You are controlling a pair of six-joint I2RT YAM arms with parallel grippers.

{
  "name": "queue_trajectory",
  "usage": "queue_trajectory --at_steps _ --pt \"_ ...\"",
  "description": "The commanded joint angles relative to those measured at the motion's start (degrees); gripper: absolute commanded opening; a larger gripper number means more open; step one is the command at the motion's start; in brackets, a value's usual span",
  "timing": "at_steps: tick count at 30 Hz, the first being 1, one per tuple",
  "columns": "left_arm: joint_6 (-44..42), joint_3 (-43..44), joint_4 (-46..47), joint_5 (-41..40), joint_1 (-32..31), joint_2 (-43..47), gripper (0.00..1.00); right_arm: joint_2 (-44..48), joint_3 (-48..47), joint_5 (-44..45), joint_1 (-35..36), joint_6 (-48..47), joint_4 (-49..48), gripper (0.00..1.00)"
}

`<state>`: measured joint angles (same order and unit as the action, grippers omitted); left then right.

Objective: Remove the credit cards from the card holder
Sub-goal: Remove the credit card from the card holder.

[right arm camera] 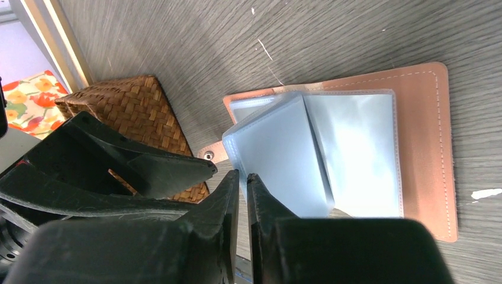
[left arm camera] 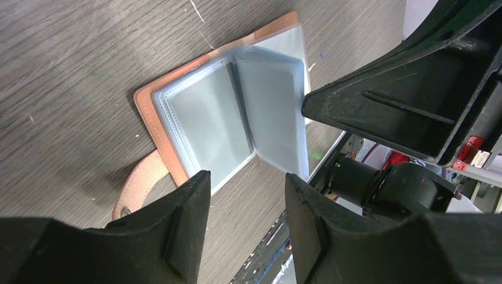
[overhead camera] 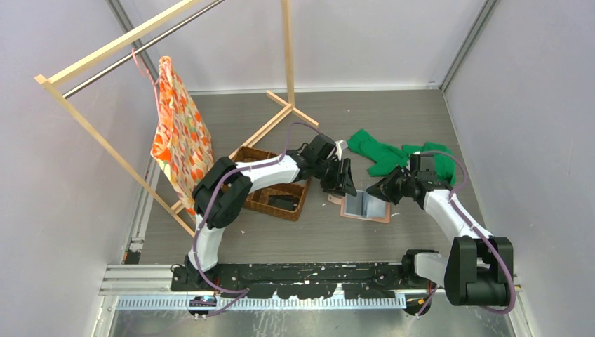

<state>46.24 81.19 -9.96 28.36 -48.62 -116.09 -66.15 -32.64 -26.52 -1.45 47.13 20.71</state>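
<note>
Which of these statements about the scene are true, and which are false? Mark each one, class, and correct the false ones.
1. The card holder lies open on the table. True.
2. The left end effector is clamped on the card holder. False: its fingers stand apart and grip nothing.
3. In the top view, a woven basket sits to the left of the card holder. True.
4. The green cloth hangs on the wooden rack. False: it lies on the table; the orange patterned cloth hangs there.
</note>
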Motion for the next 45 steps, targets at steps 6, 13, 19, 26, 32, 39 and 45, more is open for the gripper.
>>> queue_trajectory --at_steps 6,13,19,26,32,39,45 --pt "-0.1 0.2 1.7 1.5 -0.1 2.8 0.51 -1.3 -0.6 0.5 0.6 -0.5 -0.9 0.17" --pt "-0.3 0.5 1.3 1.6 -0.1 2.7 0.51 -2.3 -0.7 0.7 1.1 -0.6 -1.3 0.3" --pt "-0.3 0.6 1.3 1.6 -0.1 2.6 0.51 -2.5 -1.0 1.7 1.1 -1.1 -0.7 0.36" --pt "-0.3 0.2 1.3 1.6 -0.1 2.7 0.51 -1.5 -1.7 4.0 1.1 -2.5 1.8 0.46" --pt "-0.4 0.2 1.2 1.5 -0.1 2.9 0.51 0.3 -2.8 6.2 1.1 -3.9 4.9 0.5" --pt "-0.5 0.1 1.1 1.4 -0.1 3.1 0.51 2.5 -5.1 10.5 1.0 -6.7 10.3 0.57" --pt "-0.5 -0.2 1.1 1.4 -0.1 3.4 0.51 3.5 -5.8 12.5 1.0 -7.7 12.4 0.65"
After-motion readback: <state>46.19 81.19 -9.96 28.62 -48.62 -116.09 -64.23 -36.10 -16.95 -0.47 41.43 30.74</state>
